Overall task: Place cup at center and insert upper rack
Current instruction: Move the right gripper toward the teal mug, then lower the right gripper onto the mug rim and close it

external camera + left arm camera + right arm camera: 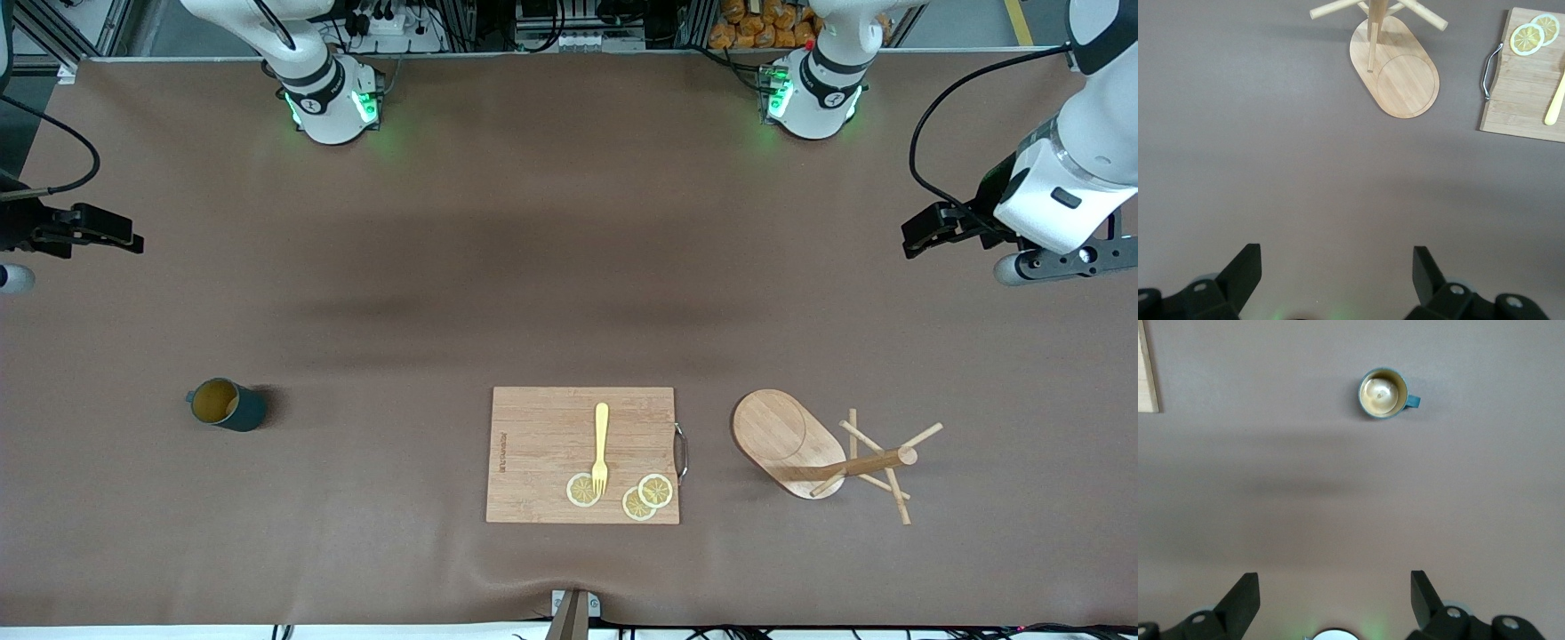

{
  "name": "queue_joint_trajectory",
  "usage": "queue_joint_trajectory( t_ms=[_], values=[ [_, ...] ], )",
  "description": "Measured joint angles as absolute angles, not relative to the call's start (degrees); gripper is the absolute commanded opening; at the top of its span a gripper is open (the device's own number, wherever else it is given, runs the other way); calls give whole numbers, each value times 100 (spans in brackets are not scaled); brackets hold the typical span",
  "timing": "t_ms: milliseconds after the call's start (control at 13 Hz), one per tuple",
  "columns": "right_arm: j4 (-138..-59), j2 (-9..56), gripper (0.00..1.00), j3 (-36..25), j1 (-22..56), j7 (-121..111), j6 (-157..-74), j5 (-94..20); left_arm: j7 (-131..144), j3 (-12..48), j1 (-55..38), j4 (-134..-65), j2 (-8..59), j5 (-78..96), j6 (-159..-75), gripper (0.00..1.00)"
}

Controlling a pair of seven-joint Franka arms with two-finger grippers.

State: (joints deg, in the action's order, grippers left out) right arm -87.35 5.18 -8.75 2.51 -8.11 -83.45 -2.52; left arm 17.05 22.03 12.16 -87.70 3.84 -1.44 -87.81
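From where I'm sitting both arms are just parked up high at the ends of the table, nothing in either of them. The left gripper (1335, 277) hangs over bare tabletop (551, 267) at its own end, fingers (1245, 270) spread wide and empty. Same story for the right gripper (1335, 597) at the other end, jaws wide apart, holding nothing. The cup (226, 405) stands upright toward the right arm's end, handle sticking out sideways, well apart from everything else. The upper rack (791, 442) sits toward the left arm's end, just beside the cutting board (542, 444). The board is in the middle, closer to the front camera, with a yellow fork (601, 444) and three lemon slices (655, 490) on it, fork tines touching one slice.
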Motion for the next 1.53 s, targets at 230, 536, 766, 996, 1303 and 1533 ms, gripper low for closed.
queue_joint_trajectory(
  t_ms=[230, 536, 766, 996, 1303, 1533],
  values=[
    [-8735, 512, 100, -875, 253, -650, -8638, -252, 1705, 2203, 1216, -8778, 384, -144, -8781, 100],
    [-8735, 506, 100, -875, 254, -484, -8671, -252, 1705, 2228, 1194, -8849, 396, -144, -8781, 100],
    [-8734, 503, 100, -876, 255, -463, -8671, -252, 1705, 2238, 1188, -8872, 432, -144, -8780, 100],
    [-8735, 501, 100, -876, 255, -457, -8673, -252, 1705, 2294, 1162, -8887, 531, -149, -8775, 100],
    [-8868, 631, 100, -875, 264, -456, -9322, -252, 1706, 2325, 1046, -8877, 660, -154, -8779, 100],
    [-9077, 1230, 100, -873, 306, -456, -10243, -253, 1701, 2362, 1028, -8721, 638, -156, -8780, 100]
  ],
)
